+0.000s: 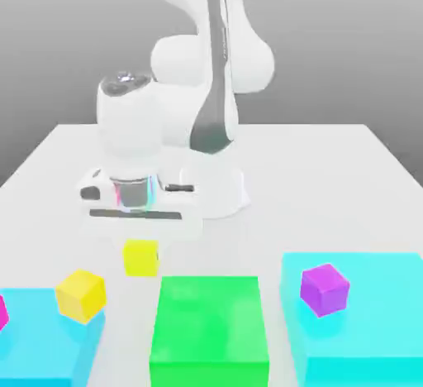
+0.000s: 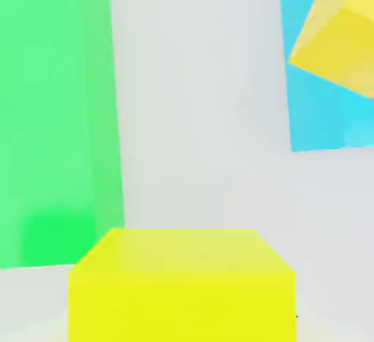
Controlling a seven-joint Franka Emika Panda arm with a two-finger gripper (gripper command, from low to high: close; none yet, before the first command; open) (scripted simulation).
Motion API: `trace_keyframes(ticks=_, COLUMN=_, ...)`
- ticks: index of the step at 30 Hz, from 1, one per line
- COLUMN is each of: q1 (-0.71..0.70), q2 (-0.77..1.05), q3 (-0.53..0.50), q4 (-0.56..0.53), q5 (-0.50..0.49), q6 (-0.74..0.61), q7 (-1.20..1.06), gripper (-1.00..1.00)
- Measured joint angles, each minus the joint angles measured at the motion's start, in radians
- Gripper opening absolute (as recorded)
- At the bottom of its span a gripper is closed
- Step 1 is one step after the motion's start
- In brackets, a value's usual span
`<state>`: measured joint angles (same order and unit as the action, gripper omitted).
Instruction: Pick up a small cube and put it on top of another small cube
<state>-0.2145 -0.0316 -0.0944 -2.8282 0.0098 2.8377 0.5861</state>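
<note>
The small cube (image 1: 140,260), plain lemon-yellow, is held above the white table just behind the gap between the left cyan block and the green block. My gripper (image 1: 140,249) has come straight down over it, and the white hand covers the cube's top edge. In the hand view the small cube (image 2: 182,282) looms very close, centred under the hand. The gripper is shut on this cube, which is now off the table.
A big green block (image 1: 209,332) lies just in front of the cube. The left cyan block (image 1: 41,340) carries a golden-yellow cube (image 1: 81,294), tilted. The right cyan block (image 1: 372,327) carries a purple cube (image 1: 324,289). The robot base (image 1: 215,187) stands behind.
</note>
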Motion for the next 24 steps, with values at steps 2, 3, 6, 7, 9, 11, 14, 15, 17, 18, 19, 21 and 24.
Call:
trace_keyframes(ticks=2, q1=0.008, q2=0.011, q3=0.001, q4=0.066, q5=-0.027, q6=-0.024, q7=0.063, gripper=-1.0)
trace_keyframes(ticks=3, q1=0.01, q2=0.015, q3=0.002, q4=0.101, q5=-0.047, q6=-0.035, q7=0.097, gripper=-1.0)
trace_keyframes(ticks=6, q1=0.032, q2=0.033, q3=-0.019, q4=0.208, q5=-0.066, q6=-0.091, q7=0.183, gripper=-1.0)
trace_keyframes(ticks=7, q1=0.043, q2=0.041, q3=-0.033, q4=0.245, q5=-0.062, q6=-0.115, q7=0.208, gripper=-1.0)
trace_keyframes(ticks=9, q1=0.034, q2=0.056, q3=-0.079, q4=0.315, q5=-0.052, q6=-0.162, q7=0.257, gripper=-1.0)
trace_keyframes(ticks=11, q1=-0.037, q2=0.073, q3=-0.111, q4=0.389, q5=-0.046, q6=-0.213, q7=0.312, gripper=-1.0)
trace_keyframes(ticks=14, q1=-0.08, q2=0.099, q3=-0.133, q4=0.498, q5=-0.043, q6=-0.288, q7=0.398, gripper=-1.0)
trace_keyframes(ticks=15, q1=-0.094, q2=0.107, q3=-0.142, q4=0.534, q5=-0.044, q6=-0.313, q7=0.427, gripper=-1.0)
trace_keyframes(ticks=17, q1=-0.121, q2=0.124, q3=-0.161, q4=0.607, q5=-0.046, q6=-0.363, q7=0.488, gripper=-1.0)
trace_keyframes(ticks=18, q1=-0.129, q2=0.137, q3=-0.168, q4=0.635, q5=-0.036, q6=-0.393, q7=0.523, gripper=-1.0)
trace_keyframes(ticks=19, q1=-0.134, q2=0.154, q3=-0.173, q4=0.655, q5=-0.017, q6=-0.425, q7=0.562, gripper=-1.0)
trace_keyframes(ticks=21, q1=-0.138, q2=0.188, q3=-0.173, q4=0.67, q5=0.03, q6=-0.482, q7=0.636, gripper=-1.0)
trace_keyframes(ticks=24, q1=-0.14, q2=0.278, q3=-0.159, q4=0.647, q5=0.086, q6=-0.413, q7=0.642, gripper=-1.0)
